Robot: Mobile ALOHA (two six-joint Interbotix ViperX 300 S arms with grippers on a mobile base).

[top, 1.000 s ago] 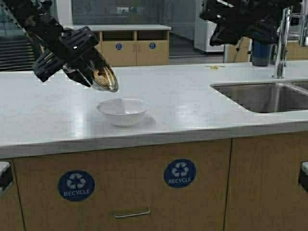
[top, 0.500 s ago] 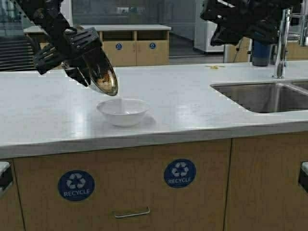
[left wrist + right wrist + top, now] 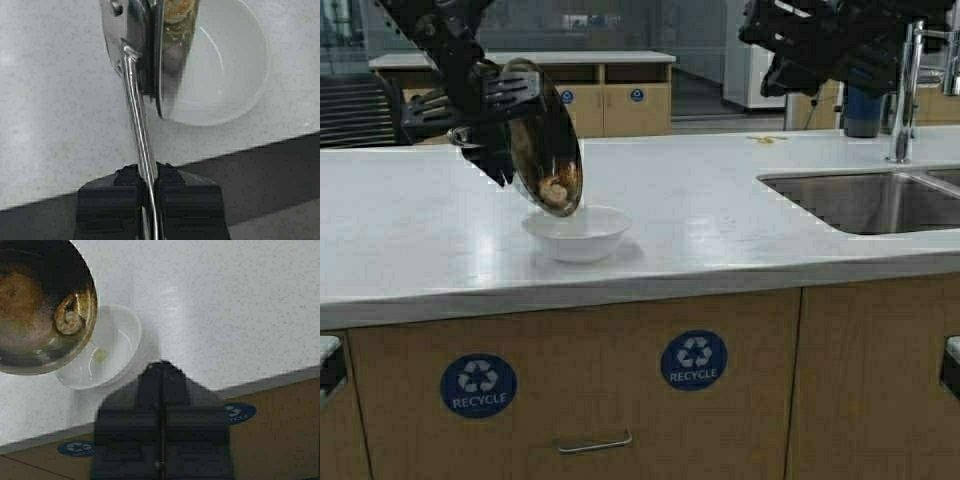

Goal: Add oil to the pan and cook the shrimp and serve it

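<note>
My left gripper (image 3: 480,125) is shut on the silver handle (image 3: 137,115) of the steel pan (image 3: 545,140). It holds the pan tipped almost on edge, with the lower rim just over the white bowl (image 3: 576,232). The curled tan-pink shrimp (image 3: 555,190) lies inside the pan at its lower rim, above the bowl. The right wrist view shows the shrimp (image 3: 70,315) in the pan (image 3: 35,315) and a yellowish drop in the bowl (image 3: 115,350). My right gripper (image 3: 161,370) is shut and empty, raised high at the right (image 3: 790,70). The oil jug is out of view.
The white counter (image 3: 720,230) has a steel sink (image 3: 870,200) with a tall faucet (image 3: 902,90) at the right. A blue cup (image 3: 863,110) stands behind the sink. Wooden cabinet fronts with blue recycle stickers (image 3: 693,360) lie below the counter's front edge.
My left arm has turned the pan from a shallow tilt to nearly on edge and moved it right, over the bowl. The shrimp has slid to the lower rim. The right arm has stayed.
</note>
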